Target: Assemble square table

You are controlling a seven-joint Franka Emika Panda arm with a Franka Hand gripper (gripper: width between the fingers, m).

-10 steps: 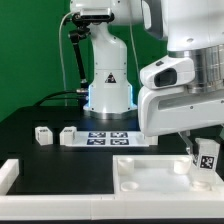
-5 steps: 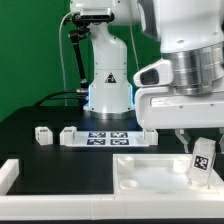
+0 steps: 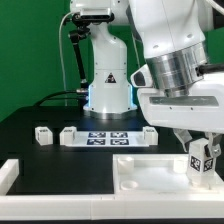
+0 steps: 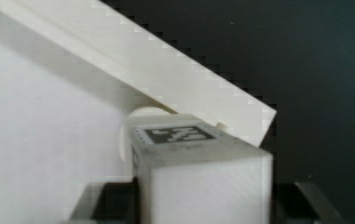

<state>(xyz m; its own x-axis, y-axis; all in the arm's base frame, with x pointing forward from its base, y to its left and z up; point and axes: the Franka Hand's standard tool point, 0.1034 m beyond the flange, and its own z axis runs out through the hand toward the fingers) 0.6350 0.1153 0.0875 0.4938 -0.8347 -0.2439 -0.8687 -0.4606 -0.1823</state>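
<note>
The square tabletop point(image 3: 150, 172), a white slab with round corner sockets, lies at the front right of the black table in the exterior view. My gripper point(image 3: 203, 152) is shut on a short white tagged leg point(image 3: 203, 163) and holds it upright over the slab's corner at the exterior view's right. In the wrist view the leg point(image 4: 195, 165) stands between my dark fingers point(image 4: 112, 205), its tagged end over a round socket point(image 4: 144, 113) of the slab point(image 4: 49, 120). Two more legs point(image 3: 43, 135) point(image 3: 68, 134) lie at the exterior view's left.
The marker board point(image 3: 108, 137) lies in front of the robot base. A long white L-shaped rail point(image 3: 25, 180) runs along the front at the exterior view's left. Another white part point(image 3: 147, 132) sits by the marker board's end.
The wrist has turned and the held leg has gone from tilted to nearly upright, shifting slightly over the slab's corner. The other parts have not moved.
</note>
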